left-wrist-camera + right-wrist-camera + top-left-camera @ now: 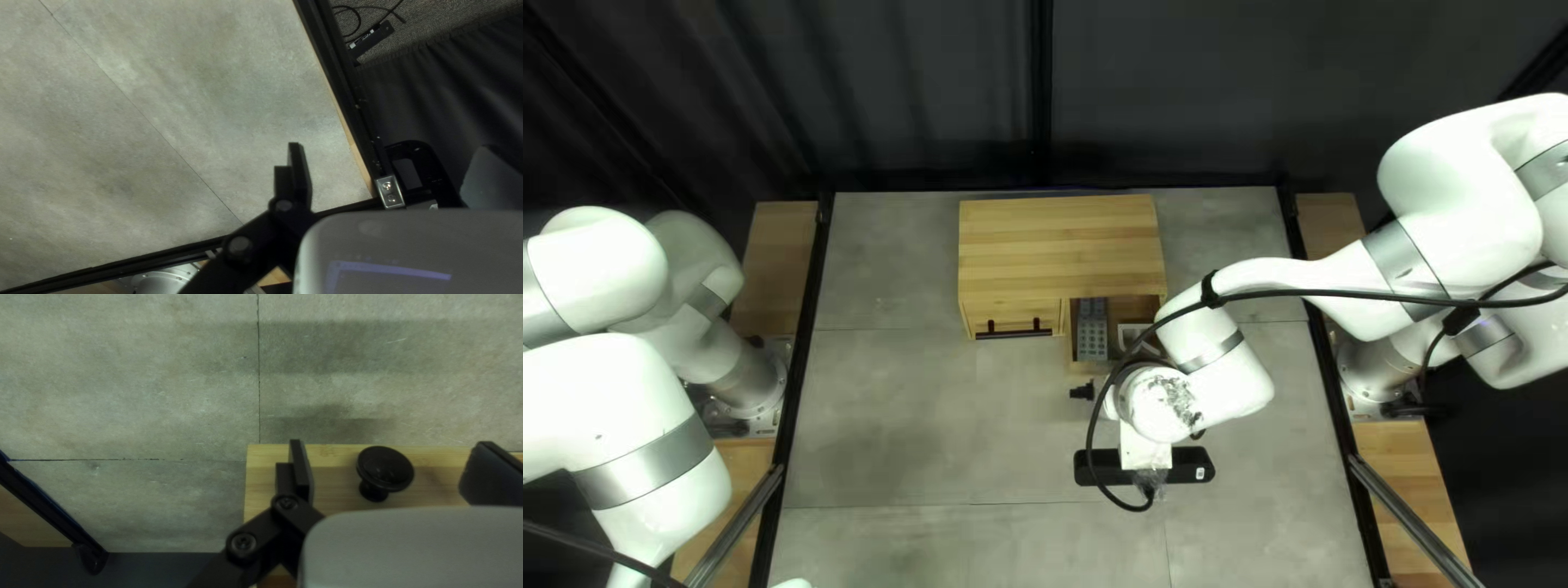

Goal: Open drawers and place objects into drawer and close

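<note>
only the right wrist view shows the round black knob (384, 467) between the right claw's (1083, 390) parted fingers. the left claw (390, 163) is released too, near a straight black rail (348, 92). the smooth wooden drawer (1081, 368) stands open at the cabinet's (1056, 245) five o'clock, holding a dotted grey block (1091, 329), with something white (1133, 335) at its three o'clock. mottled grey worktop (893, 425) spreads toward seven.

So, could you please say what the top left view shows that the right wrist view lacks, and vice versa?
Only the top left view: the gray item in the open drawer, the bar handle, my left arm. Only the right wrist view, clearly: a round black knob between the open right gripper's fingers. Both: gray tabletop, pale wood.
</note>
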Robot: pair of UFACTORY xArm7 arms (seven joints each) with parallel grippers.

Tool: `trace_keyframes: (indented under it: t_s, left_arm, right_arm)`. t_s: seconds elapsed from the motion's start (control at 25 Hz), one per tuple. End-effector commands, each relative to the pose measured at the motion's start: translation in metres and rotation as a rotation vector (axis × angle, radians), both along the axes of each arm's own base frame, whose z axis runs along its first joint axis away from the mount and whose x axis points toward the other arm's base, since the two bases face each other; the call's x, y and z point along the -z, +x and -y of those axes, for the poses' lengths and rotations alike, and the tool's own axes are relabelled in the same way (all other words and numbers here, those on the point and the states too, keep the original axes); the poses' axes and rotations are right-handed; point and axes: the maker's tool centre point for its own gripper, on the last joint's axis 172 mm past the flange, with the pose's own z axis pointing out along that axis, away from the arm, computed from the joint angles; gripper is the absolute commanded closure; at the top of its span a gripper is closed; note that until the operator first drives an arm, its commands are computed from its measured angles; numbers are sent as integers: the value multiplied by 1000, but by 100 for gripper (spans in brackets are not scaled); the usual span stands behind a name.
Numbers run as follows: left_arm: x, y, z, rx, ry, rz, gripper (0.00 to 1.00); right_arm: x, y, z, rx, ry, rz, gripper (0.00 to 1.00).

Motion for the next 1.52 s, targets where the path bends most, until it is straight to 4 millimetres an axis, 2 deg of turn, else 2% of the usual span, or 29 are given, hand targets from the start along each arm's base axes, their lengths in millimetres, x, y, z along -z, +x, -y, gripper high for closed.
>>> trace_keyframes:
  t_s: [0.04, 1.52]
  left_arm:
    - [0, 0, 0, 0, 0, 0, 0]
    - [0, 0, 0, 0, 0, 0, 0]
  right_arm:
    - [0, -1, 0, -23, -3, 5, 0]
    - [-4, 4, 21, -13, -28, -3, 0]
